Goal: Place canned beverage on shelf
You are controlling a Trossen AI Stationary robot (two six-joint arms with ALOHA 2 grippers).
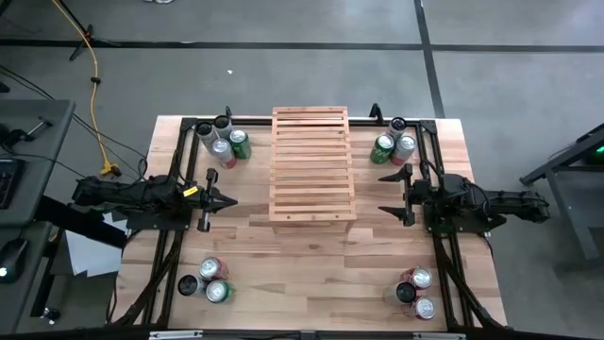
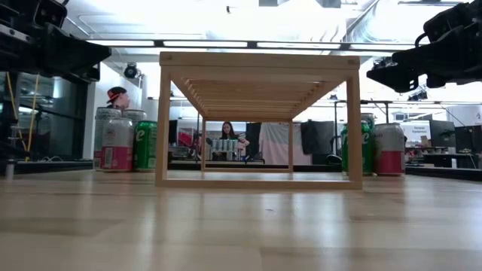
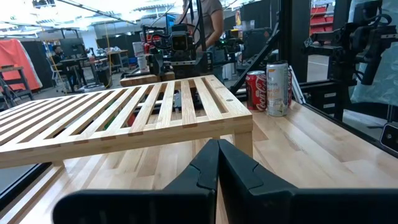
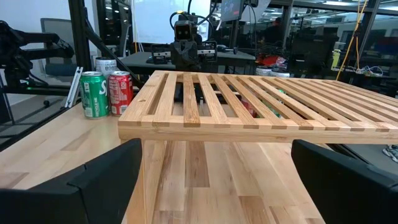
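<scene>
From above, the shelf (image 1: pixel 312 166) stands mid-counter with nothing on it, cans (image 1: pixel 224 146) clustered at all four corners; the left hand (image 1: pixel 223 200) is pinched closed and empty, so it should spread before reaching for one. In the right wrist view, the right hand (image 4: pixel 214 180) gapes wide, empty, facing the shelf (image 4: pixel 249 106); it could turn toward the nearest cans (image 4: pixel 107 93) and grip one upright.

The wooden table (image 1: pixel 311 283) stands on a grey floor (image 1: pixel 283 66). Dark lines (image 1: pixel 429 57) cross the floor beyond the table's far edge. A yellow cable (image 1: pixel 94 85) lies on the floor off the table's far left corner. Left of the table is a grey desk (image 1: pixel 28 123). Behind the table, long lights (image 2: pixel 211 44) shine on the ceiling. A person (image 2: pixel 226 135) sits far back, at what may be another desk.
</scene>
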